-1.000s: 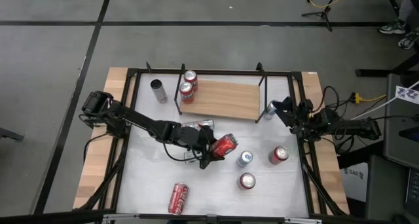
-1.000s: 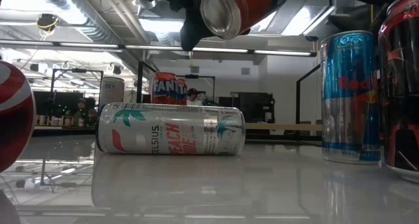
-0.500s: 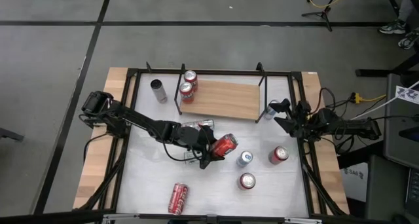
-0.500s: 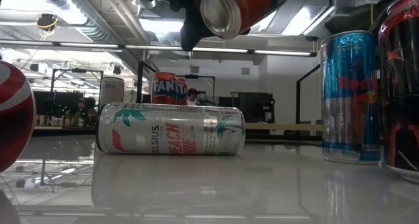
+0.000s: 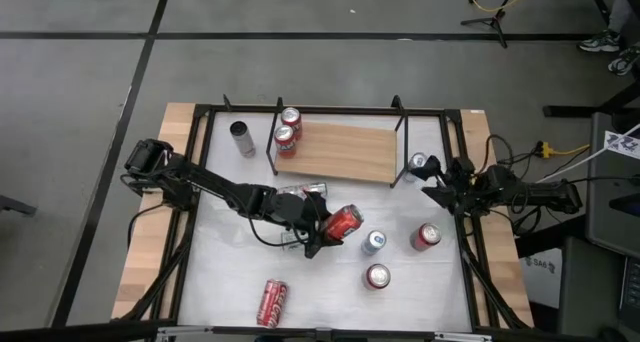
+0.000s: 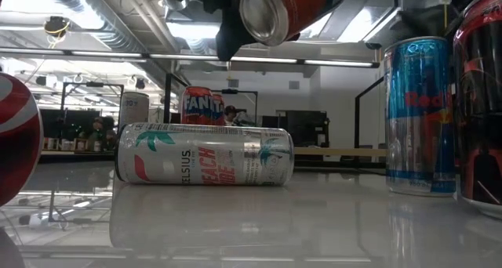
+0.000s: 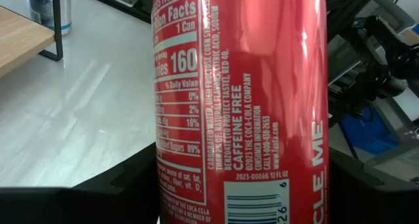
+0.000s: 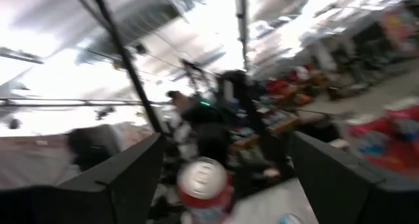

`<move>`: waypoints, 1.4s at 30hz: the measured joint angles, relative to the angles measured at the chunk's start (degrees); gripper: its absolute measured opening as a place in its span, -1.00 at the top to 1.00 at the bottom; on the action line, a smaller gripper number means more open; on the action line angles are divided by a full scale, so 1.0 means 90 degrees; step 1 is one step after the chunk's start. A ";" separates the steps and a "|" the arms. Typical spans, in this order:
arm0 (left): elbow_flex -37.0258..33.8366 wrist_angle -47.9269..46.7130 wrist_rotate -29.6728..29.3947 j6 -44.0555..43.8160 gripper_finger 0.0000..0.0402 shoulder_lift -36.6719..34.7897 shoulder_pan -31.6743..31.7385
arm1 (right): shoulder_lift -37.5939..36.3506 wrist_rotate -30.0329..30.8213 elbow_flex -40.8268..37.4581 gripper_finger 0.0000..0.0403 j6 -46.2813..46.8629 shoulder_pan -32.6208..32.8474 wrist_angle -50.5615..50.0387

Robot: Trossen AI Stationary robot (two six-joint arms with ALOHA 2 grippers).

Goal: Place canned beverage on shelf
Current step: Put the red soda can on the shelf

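Note:
A red can [image 5: 343, 222] hangs over the middle of the table with my left gripper [image 5: 332, 228] shut on it. In the low view its round end [image 6: 267, 13] shows high above the tabletop. The shelf [image 5: 345, 152], a light wooden board on black rod brackets, stands at the far side. Two red cans [image 5: 288, 127] stand on its left end. My right gripper [image 5: 432, 179] stands open at the table's right side, next to a can [image 5: 418, 163] off the shelf's right end, with nothing between its fingers [image 8: 124, 181]. My left gripper pinches the red can's round side [image 7: 242, 86] between its two fingers [image 7: 121, 191], one on either flank. The fingers come from the table's left, slanting a little downward, and lie across the can. The can is lifted clear of the table and tilted, one end toward the near edge.
A silver can [image 6: 204, 154] lies on its side behind the held can. A blue can [image 5: 373, 243] and two red cans [image 5: 426, 236] [image 5: 377, 276] stand to the right. Another red can [image 5: 272, 300] lies near the front edge. A dark can [image 5: 242, 137] stands left of the shelf.
My right gripper has swung its fingers a little toward the table's near edge, so the can off the shelf's right end shows more fully. The red can in my left gripper hangs where it did.

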 joint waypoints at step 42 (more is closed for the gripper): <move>0.0000 0.0002 0.0646 -0.0117 -0.43 -0.0002 0.0000 | 0.7240 -0.2655 0.4925 -0.58 -0.2474 0.0007 -0.1993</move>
